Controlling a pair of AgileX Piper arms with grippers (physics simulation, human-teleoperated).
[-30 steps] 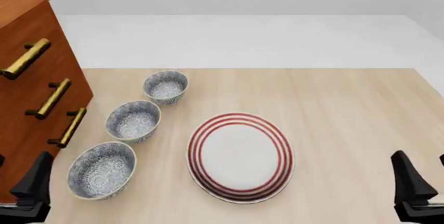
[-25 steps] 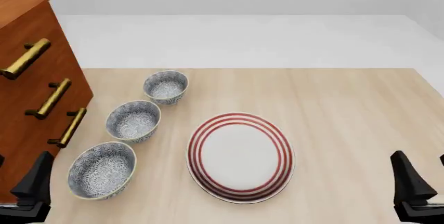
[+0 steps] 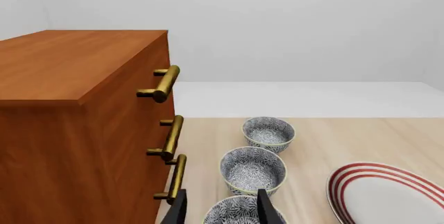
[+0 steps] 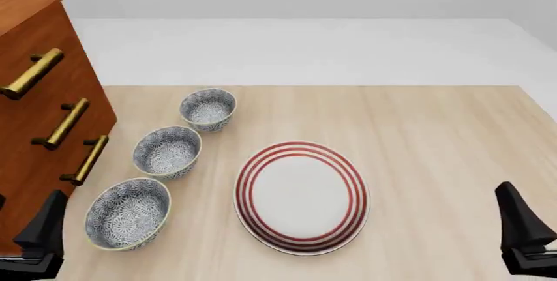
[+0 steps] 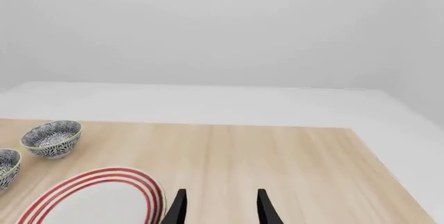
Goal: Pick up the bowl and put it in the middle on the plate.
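Leftmost, the left gripper (image 3: 220, 208) hangs with fingers apart, the bowl (image 4: 128, 212) just ahead between them. Right of that lies the plate (image 4: 301, 195), then the right gripper (image 5: 219, 208), also spread, well to the right of the plate.

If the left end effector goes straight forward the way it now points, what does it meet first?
Most likely the nearest bowl: it lies directly between the open fingers of the left end effector. Depth is unclear, though, so it might pass just above the rim.

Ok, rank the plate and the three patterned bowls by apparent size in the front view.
1. Plate, clearly largest.
2. Nearest bowl.
3. Middle bowl.
4. Farthest bowl.
The bowls look alike, so their differences may just be nearness to the camera.
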